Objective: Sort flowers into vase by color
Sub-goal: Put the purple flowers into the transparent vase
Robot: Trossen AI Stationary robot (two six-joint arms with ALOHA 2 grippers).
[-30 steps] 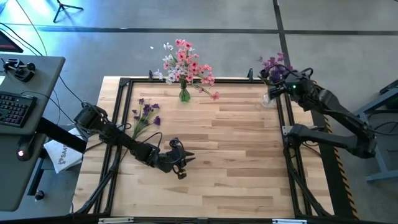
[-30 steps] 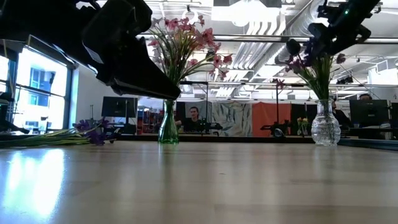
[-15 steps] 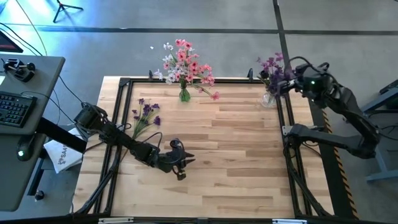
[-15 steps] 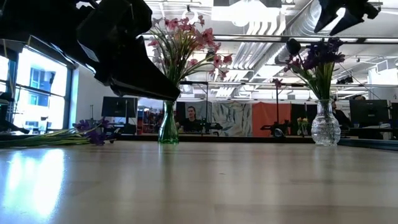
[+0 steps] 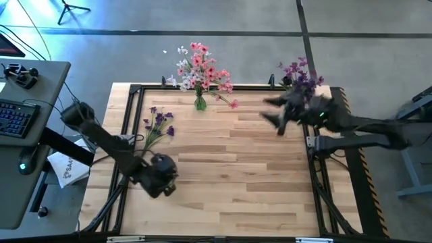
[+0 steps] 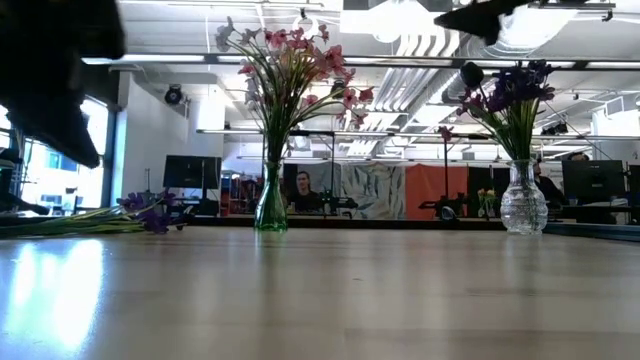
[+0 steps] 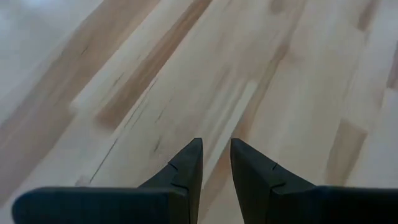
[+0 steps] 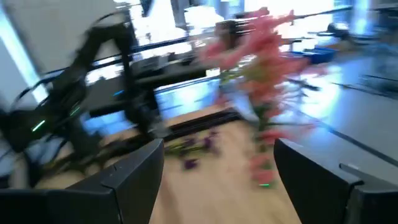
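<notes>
- The right pincer point(image 5: 273, 116) hangs over the far right part of the wooden table point(image 5: 256, 182), blurred, just left of the clear glass vase point(image 6: 523, 201). Its fingers point(image 8: 124, 186) are spread wide with nothing between them.
- That glass vase stands at the table's far right corner and holds purple flowers point(image 5: 299, 73).
- A slim green vase point(image 6: 270, 203) stands at the far edge, left of centre, and holds pink and white flowers point(image 5: 200, 67). One pink sprig point(image 5: 228, 101) leans out of it to the right.
- A loose bunch of purple sprigs point(image 5: 157, 125) lies flat on the table's far left part, blossoms toward the far edge, stems pointing to the near left.
- The left pincer point(image 7: 215, 160) is over the near left part of the table, nearer than the loose purple sprigs and apart from them. Its fingers are nearly together, with a narrow gap and nothing in it, pointing down at bare wood.
- Behind the table, the low view shows an office with a person point(image 6: 304, 190) seated far back.
</notes>
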